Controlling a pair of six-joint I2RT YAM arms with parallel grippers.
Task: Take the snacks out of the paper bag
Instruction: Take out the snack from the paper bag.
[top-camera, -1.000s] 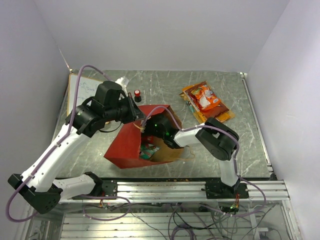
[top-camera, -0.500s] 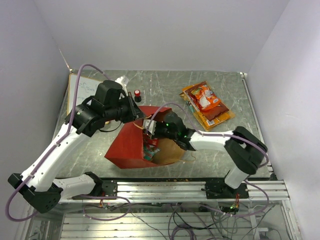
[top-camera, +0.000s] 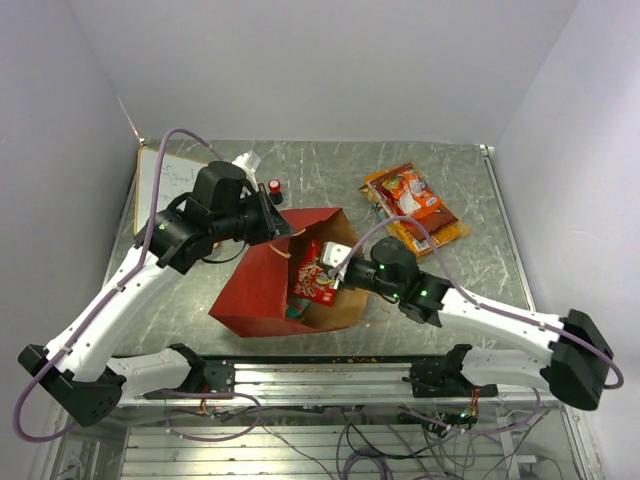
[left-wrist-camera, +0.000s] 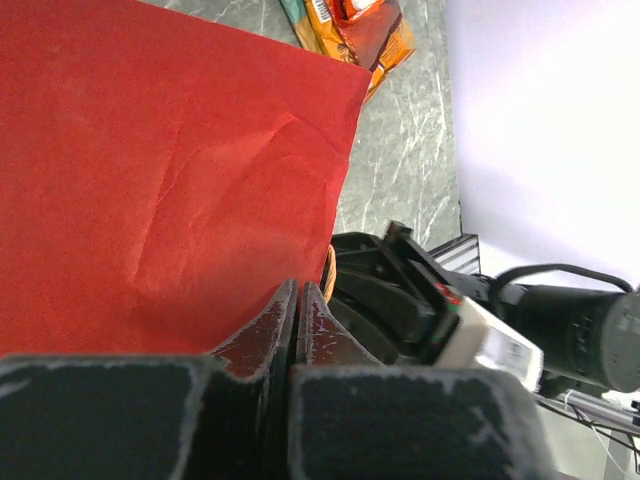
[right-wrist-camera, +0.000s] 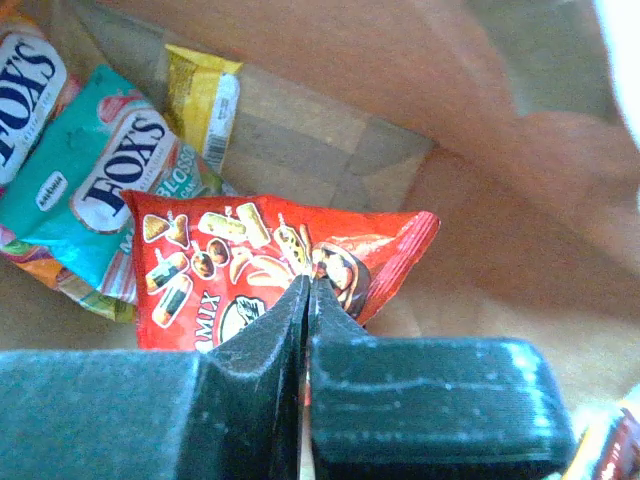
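Out on tabletop (top-camera: 330, 180): orange packets (top-camera: 412, 205). My right end effector (right-wrist-camera: 305, 298) gripped the red mix packet (right-wrist-camera: 240, 262); left end effector (left-wrist-camera: 297, 296) pinched paper bag (top-camera: 250, 290) rim. Left inside: teal packets (right-wrist-camera: 110, 190), yellow packet (right-wrist-camera: 200, 95).

Grips the red mix packet (right-wrist-camera: 250, 265) with the right gripper (right-wrist-camera: 307, 287), jaws pressed together on its lower edge. Frames it against the brown kraft inside of the paper bag (right-wrist-camera: 470, 110). Finds a teal Fox's packet (right-wrist-camera: 115, 190) touching its left side, a second Fox's packet (right-wrist-camera: 25, 85) up in the top left corner, a yellow packet (right-wrist-camera: 203, 100) just above the teal one.
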